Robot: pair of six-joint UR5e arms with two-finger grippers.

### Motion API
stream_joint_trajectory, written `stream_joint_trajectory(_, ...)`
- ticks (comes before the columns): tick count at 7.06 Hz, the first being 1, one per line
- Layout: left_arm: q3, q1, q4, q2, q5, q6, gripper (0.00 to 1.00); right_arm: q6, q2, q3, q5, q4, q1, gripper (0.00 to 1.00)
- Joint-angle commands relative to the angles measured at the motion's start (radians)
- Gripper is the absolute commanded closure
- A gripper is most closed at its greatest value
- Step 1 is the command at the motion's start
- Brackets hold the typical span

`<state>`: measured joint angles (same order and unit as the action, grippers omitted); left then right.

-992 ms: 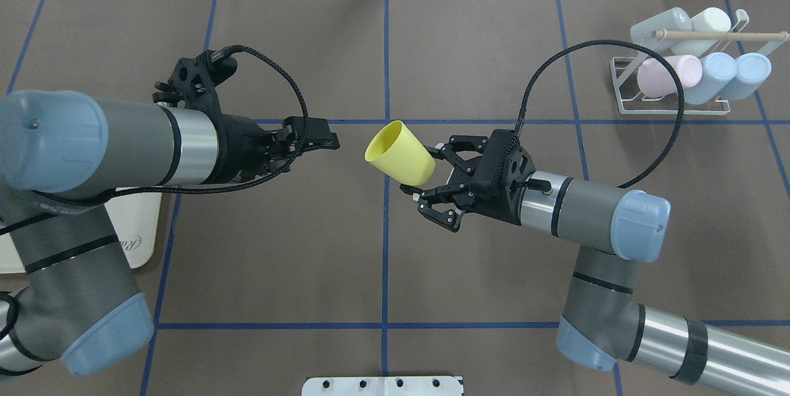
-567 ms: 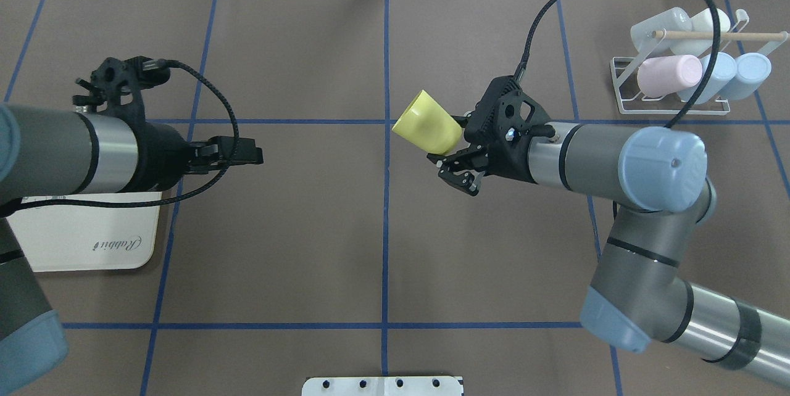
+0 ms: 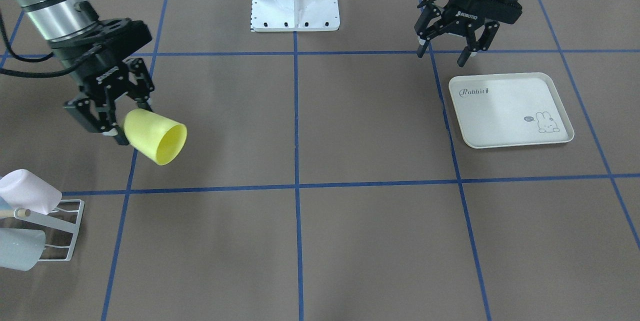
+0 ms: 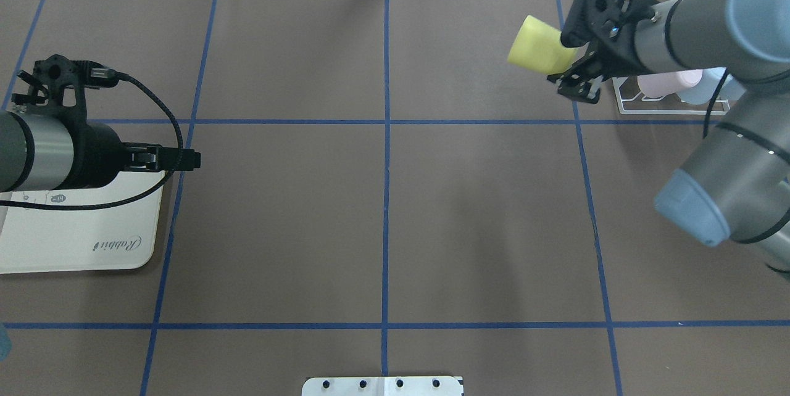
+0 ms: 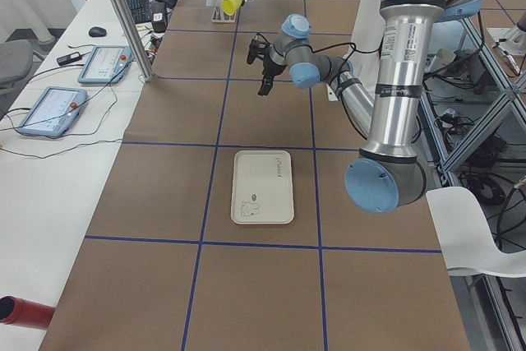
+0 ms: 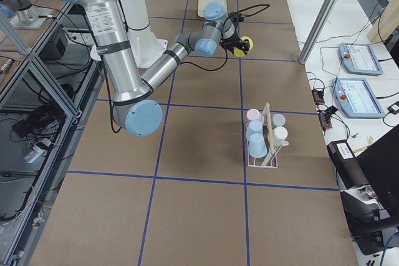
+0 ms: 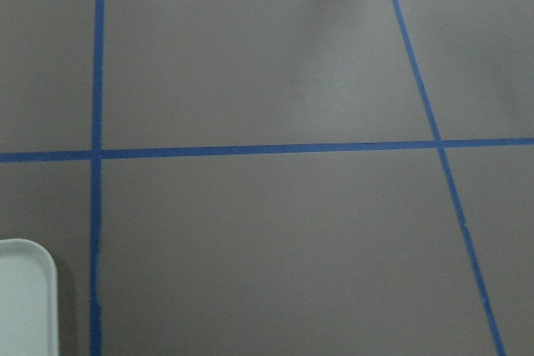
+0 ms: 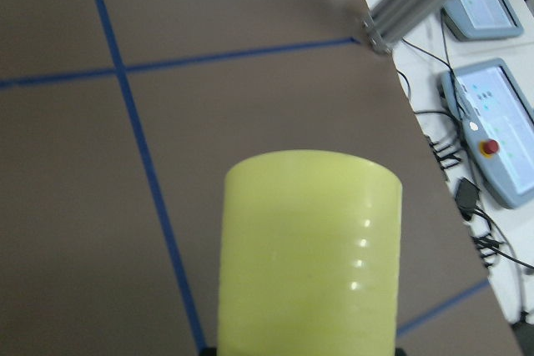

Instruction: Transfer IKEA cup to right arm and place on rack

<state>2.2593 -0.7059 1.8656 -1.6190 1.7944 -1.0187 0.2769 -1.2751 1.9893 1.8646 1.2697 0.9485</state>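
Note:
The yellow IKEA cup (image 4: 536, 48) is held in the air, lying sideways, by my right gripper (image 4: 571, 64), which is shut on its base. In the front-facing view the cup (image 3: 156, 137) points its open mouth away from the right gripper (image 3: 126, 122). The cup shows in the lower middle of the right wrist view (image 8: 309, 248). The white wire rack (image 4: 624, 105) stands just right of the cup, partly hidden behind the right arm. My left gripper (image 3: 441, 57) is open and empty, hanging near the back edge of the tray, and it also shows at the left in the overhead view (image 4: 188, 160).
The rack (image 3: 67, 233) holds pink (image 4: 663, 82), pale blue and white cups under a wooden rod. The cream rabbit-print tray (image 3: 510, 111) lies on the robot's left side. Blue tape lines grid the brown table. The robot base plate (image 3: 295, 16) stands at the near middle edge.
The right arm has carried the yellow cup from the table's middle to the far right, beside the rack. The left arm has drawn back left over the tray.

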Motion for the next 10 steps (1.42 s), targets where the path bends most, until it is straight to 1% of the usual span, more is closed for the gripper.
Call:
stream_joint_trajectory(1,0.002,-0.076,0.006,0.076,0.003,0.187,0.00,0.386,-0.091,-0.004,-0.002,0.048,0.178,1.00)
stream_joint_trajectory(2,0.002,-0.084,0.007,0.086,0.005,0.201,0.00,0.527,-0.104,-0.023,-0.004,0.065,0.247,1.00)
stream_joint_trajectory(3,0.006,-0.084,0.009,0.085,0.005,0.200,0.00,0.683,-0.104,-0.047,-0.043,0.089,0.291,1.00)
stream_joint_trajectory(4,0.009,-0.084,0.009,0.085,0.005,0.195,0.00,0.832,-0.101,-0.076,-0.132,0.091,0.303,1.00)
stream_joint_trajectory(5,0.013,-0.084,0.009,0.083,0.005,0.190,0.00,0.946,-0.098,-0.104,-0.175,0.089,0.326,1.00)
stream_joint_trajectory(6,0.017,-0.084,0.009,0.082,0.005,0.187,0.00,1.026,-0.098,-0.116,-0.179,0.089,0.351,1.00)
stream_joint_trajectory(7,0.019,-0.084,0.009,0.080,0.006,0.186,0.00,1.047,-0.099,-0.119,-0.180,0.089,0.360,1.00)
stream_joint_trajectory(8,0.016,-0.086,0.012,0.074,0.073,0.186,0.00,1.074,-0.101,-0.119,-0.189,0.089,0.360,1.00)
stream_joint_trajectory(9,0.016,-0.101,0.012,0.071,0.115,0.186,0.00,1.119,-0.102,-0.116,-0.215,0.089,0.360,1.00)
stream_joint_trajectory(10,0.019,-0.106,0.012,0.070,0.123,0.186,0.00,1.124,-0.109,-0.118,-0.240,0.089,0.360,1.00)
